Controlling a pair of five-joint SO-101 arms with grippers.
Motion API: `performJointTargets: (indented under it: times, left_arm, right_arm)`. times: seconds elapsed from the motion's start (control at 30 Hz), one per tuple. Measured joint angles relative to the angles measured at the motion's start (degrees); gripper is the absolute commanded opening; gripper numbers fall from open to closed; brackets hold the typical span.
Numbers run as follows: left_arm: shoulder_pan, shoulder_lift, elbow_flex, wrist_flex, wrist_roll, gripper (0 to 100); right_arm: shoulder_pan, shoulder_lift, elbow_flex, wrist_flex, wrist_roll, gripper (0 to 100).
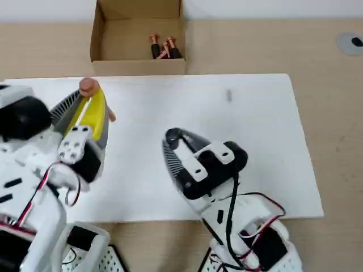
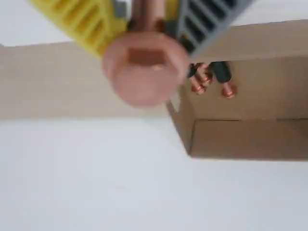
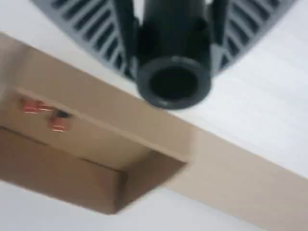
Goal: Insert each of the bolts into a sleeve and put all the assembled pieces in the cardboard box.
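My left gripper [image 1: 89, 97] is shut on a copper bolt [image 1: 88, 86] at the left of the white mat, its round head [image 2: 144, 67] close before the wrist camera. Near the mat's middle, my right gripper [image 1: 173, 137] is shut on a black sleeve [image 1: 172, 136], whose hollow end [image 3: 174, 82] faces the wrist camera. The two held parts are apart. The cardboard box [image 1: 97, 35] stands beyond the mat and holds several assembled bolt-and-sleeve pieces [image 1: 163, 47], also seen as assembled pieces [image 2: 211, 79] and assembled pieces [image 3: 45, 113].
A white mat [image 1: 249, 130] covers most of the wooden table [image 1: 329, 102]. A grey disc [image 1: 350, 42] lies at the far right edge. Both arm bases and their cables occupy the near side.
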Motion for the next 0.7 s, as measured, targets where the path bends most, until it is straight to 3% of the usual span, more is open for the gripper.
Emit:
performJointTargets:
  times: [0.17,0.33,0.5,0.7]
  left_arm:
    - [8.18,0.09,-2.99,7.30,-2.46,0]
    - [12.66,-1.14,-4.13,9.67,-4.22,0]
    - [14.59,-10.20,-3.43,8.97,-4.57,0]
    - [14.59,-21.27,11.34,2.29,-7.82,0]
  right_arm:
    - [-4.40,-0.44,5.80,-7.03,-2.02,1.2]
    - [-6.95,-0.44,9.32,-12.22,-2.11,1.2]
    - [-8.53,-0.88,9.32,-13.01,-2.37,1.2]
    - [-11.16,-0.88,9.32,-13.54,-2.37,1.2]
